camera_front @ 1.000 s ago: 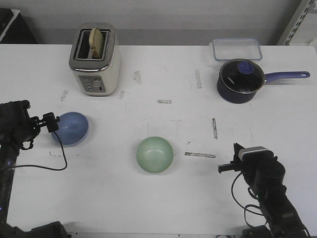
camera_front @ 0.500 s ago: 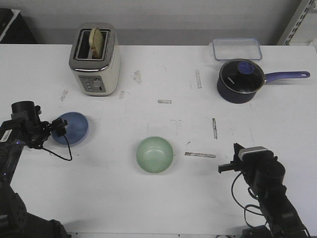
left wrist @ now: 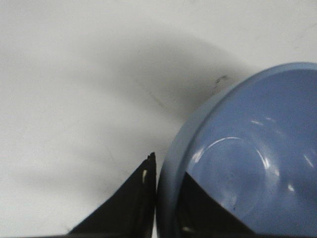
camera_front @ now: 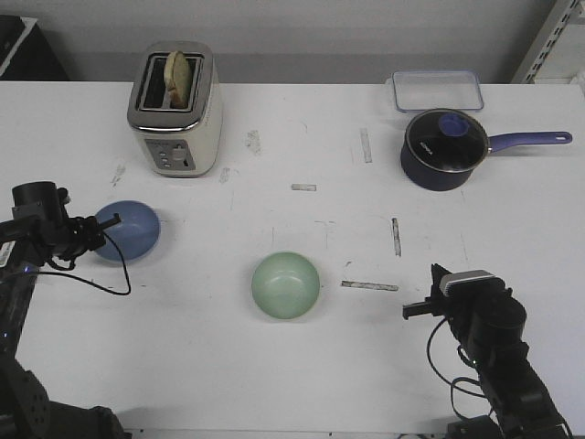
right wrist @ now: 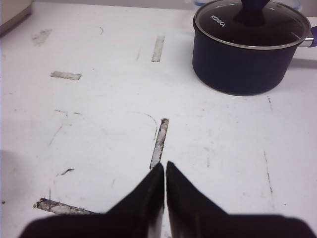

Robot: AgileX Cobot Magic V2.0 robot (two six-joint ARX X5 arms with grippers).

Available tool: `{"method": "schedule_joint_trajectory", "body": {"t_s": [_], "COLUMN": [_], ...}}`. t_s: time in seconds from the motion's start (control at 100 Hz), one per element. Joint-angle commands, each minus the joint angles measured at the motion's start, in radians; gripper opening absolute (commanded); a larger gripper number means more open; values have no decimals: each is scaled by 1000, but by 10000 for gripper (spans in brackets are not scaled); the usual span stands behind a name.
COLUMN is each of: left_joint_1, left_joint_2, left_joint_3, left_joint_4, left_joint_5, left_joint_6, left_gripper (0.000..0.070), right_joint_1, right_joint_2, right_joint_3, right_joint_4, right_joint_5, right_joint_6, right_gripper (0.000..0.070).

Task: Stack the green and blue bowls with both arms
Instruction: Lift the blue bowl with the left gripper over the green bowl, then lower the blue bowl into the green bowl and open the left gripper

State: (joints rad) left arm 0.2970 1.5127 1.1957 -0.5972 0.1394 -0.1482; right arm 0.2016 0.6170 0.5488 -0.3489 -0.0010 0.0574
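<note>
left gripper (camera_front: 94,230) is pinching the left rim of the blue bowl (camera_front: 128,231), one finger inside. green bowl (camera_front: 285,285) sits mid-table. right gripper (right wrist: 164,181) is clenched on nothing.

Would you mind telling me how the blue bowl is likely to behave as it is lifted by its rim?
The blue bowl looks rigid, so it should keep its shape. Its glossy highlights suggest a slick surface, so it may slip. The left gripper pinches one rim edge only, one finger outside, so it will probably hang tilted.

Stood far left on the table (camera_front: 274,384): blue bowl (camera_front: 131,230), toaster (camera_front: 175,108) behind; green bowl (camera_front: 286,285) centre; saucepan (camera_front: 445,149) back right, container (camera_front: 437,91) behind.
</note>
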Motion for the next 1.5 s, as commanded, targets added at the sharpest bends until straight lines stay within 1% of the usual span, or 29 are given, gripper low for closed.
{"method": "schedule_joint_trajectory", "body": {"t_s": [0.0, 0.11, 0.2, 0.24, 0.39, 0.45, 0.55, 0.75, 0.83, 0.91, 1.04, 1.2, 1.23, 1.27, 1.31, 1.41, 1.43, 1.46, 1.49], "left_joint_1": [-14, -70, -148, -192, -401, -494, -634, -842, -887, -907, -914, -914, -914, -914, -914, -914, -914, -914, -914], "left_joint_2": [-50, -143, -227, -257, -327, -328, -299, -152, -84, -24, 39, 53, 51, 49, 49, 49, 49, 49, 49], "left_joint_3": [58, 93, 101, 101, 101, 101, 101, 101, 101, 101, 101, 101, 103, 104, 106, 123, 127, 137, 147], "left_joint_4": [-11, -42, -64, -67, -63, -69, -75, -62, -58, -53, -56, -51, -48, -46, -44, -45, -45, -48, -50], "left_joint_5": [34, 78, 111, 124, 124, 124, 123, 119, 90, 62, 60, 61, 62, 65, 68, 68, 68, 68, 68], "left_joint_6": [-3, -5, -38, -53, -115, -132, -134, -151, -151, -151, -151, -151, -151, -151, -152, -152, -152, -152, -152], "left_gripper": [1, 1, 1, 1, 1, 1, 1, 1, 1, 1, 1, 6, 29, 105, 205, 495, 537, 581, 586], "right_joint_1": [2, 2, 2, 2, 2, 2, 2, 2, 2, 2, 2, 2, 2, 2, 2, 2, 2, 2, 2], "right_joint_2": [6, 6, 6, 6, 6, 6, 6, 6, 6, 6, 6, 6, 6, 6, 6, 6, 6, 6, 6], "right_joint_3": [7, 7, 7, 7, 7, 7, 7, 7, 7, 7, 7, 7, 7, 7, 7, 7, 7, 7, 7], "right_joint_4": [12, 12, 12, 12, 12, 12, 12, 12, 12, 12, 11, 11, 11, 11, 12, 12, 12, 11, 11], "right_joint_5": [-2, -3, -3, -3, -3, -3, -3, -3, -3, -3, -3, -3, -3, -3, -3, -3, -3, -3, -3], "right_joint_6": [5, 5, 5, 5, 5, 5, 5, 5, 5, 5, 5, 5, 5, 5, 5, 5, 5, 5, 5], "right_gripper": [0, 0, 0, 0, 0, 0, 0, 0, 0, 0, 0, 0, 0, 0, 0, 0, 0, 0, 0]}}
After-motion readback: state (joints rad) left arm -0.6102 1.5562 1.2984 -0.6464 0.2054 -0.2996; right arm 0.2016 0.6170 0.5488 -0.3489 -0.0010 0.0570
